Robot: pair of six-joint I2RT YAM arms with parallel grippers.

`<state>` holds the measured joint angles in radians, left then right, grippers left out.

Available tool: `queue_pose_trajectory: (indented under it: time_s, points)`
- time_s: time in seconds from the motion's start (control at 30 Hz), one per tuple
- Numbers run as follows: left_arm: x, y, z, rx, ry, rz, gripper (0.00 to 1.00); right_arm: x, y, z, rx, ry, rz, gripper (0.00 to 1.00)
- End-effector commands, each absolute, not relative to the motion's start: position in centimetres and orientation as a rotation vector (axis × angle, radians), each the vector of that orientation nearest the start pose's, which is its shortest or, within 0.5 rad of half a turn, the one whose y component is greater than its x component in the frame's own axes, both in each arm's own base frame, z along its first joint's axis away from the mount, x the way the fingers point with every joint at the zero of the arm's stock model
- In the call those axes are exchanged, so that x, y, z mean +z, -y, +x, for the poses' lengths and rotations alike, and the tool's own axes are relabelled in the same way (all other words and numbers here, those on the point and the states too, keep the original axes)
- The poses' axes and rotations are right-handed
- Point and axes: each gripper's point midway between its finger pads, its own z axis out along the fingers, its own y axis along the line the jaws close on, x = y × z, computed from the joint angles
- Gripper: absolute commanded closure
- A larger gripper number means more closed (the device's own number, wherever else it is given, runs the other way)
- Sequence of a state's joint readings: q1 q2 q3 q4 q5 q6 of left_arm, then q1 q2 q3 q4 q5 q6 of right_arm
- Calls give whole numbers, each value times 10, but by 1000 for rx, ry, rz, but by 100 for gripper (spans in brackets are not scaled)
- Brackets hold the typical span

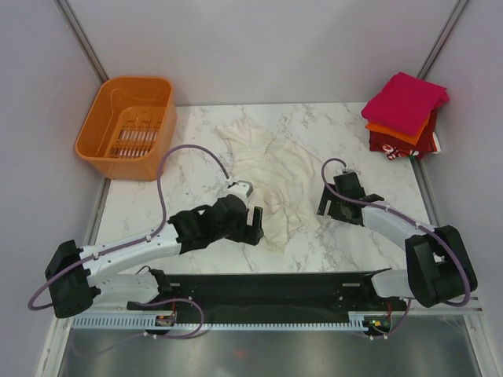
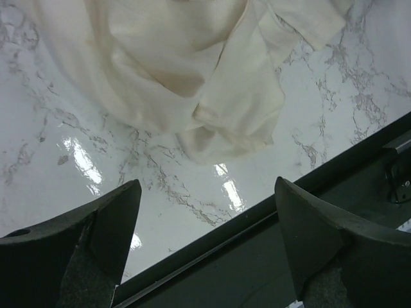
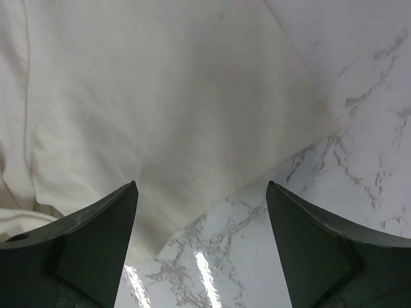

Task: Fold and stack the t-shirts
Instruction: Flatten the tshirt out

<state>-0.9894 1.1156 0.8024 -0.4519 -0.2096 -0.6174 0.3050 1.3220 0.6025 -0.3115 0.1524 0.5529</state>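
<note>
Black base rail (image 1: pixel 259 290) runs along the near table edge, with both arm bases bolted to it and a white slotted cable strip (image 1: pixel 259 320) in front.

Surface: white marble-pattern tabletop (image 1: pixel 141 208), glossy, with lamp glare showing in both wrist views. Plain grey wall panels (image 1: pixel 275 47) enclose the back and sides.

Cream-white t-shirt (image 1: pixel 271 169) lies unfolded and rumpled at table centre, bunched into folds toward its near edge.

Left gripper (image 1: pixel 253 225) sits at the shirt's near-left edge. Jaws apart, nothing between them. In the left wrist view a crumpled lobe of cloth lies ahead of the fingertips on bare marble, clear of them.

Right gripper (image 1: pixel 328 206) sits at the shirt's right side. Jaws apart and empty. In the right wrist view a flat cloth edge reaches under the gap on the left-finger side. Contact cannot be told.

Far right corner holds a folded stack: magenta-pink shirt (image 1: pixel 405 100) on top, orange shirt (image 1: pixel 391 129) under it, dark red shirt (image 1: pixel 405 144) lowest.

Orange slotted basket (image 1: pixel 127 126) stands at the far left corner, overhanging the table edge.
</note>
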Motion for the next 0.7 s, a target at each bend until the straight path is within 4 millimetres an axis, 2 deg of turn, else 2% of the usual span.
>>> queue_pose_trajectory:
  time_s: [0.0, 0.03, 0.07, 0.13, 0.17, 0.2, 0.23, 0.27, 0.4, 0.43, 0.47, 0.5, 0.67]
  points:
    - [132, 272, 185, -560, -2343, 260, 7, 10, -80, 275, 160, -2584, 389, 12]
    - [128, 281, 183, -560, -2349, 286, 6, 11, -81, 277, 168, -2584, 388, 14]
    - [124, 285, 184, -546, -2355, 295, 3, 9, -81, 277, 170, -2589, 387, 20]
    - [115, 293, 188, -510, -2374, 303, 3, 7, -81, 276, 184, -2596, 388, 31]
    - [112, 295, 191, -490, -2375, 291, 2, 6, -81, 277, 192, -2591, 390, 44]
    - [110, 298, 193, -488, -2379, 287, 2, 5, -82, 277, 202, -2593, 389, 51]
    - [111, 305, 196, -506, -2370, 284, 3, 5, -83, 276, 211, -2595, 380, 56]
    - [104, 310, 196, -507, -2386, 295, 4, 4, -84, 278, 223, -2595, 381, 65]
    - [88, 320, 201, -484, -2413, 278, 6, -2, -89, 277, 254, -2614, 362, 80]
    - [86, 323, 204, -477, -2413, 270, 8, -3, -89, 277, 257, -2618, 361, 90]
    - [87, 324, 205, -481, -2406, 266, 10, -3, -89, 277, 256, -2618, 359, 96]
    - [86, 326, 206, -481, -2407, 260, 12, -2, -89, 278, 259, -2613, 361, 100]
    - [85, 336, 212, -481, -2405, 259, 21, -3, -89, 278, 262, -2609, 360, 100]
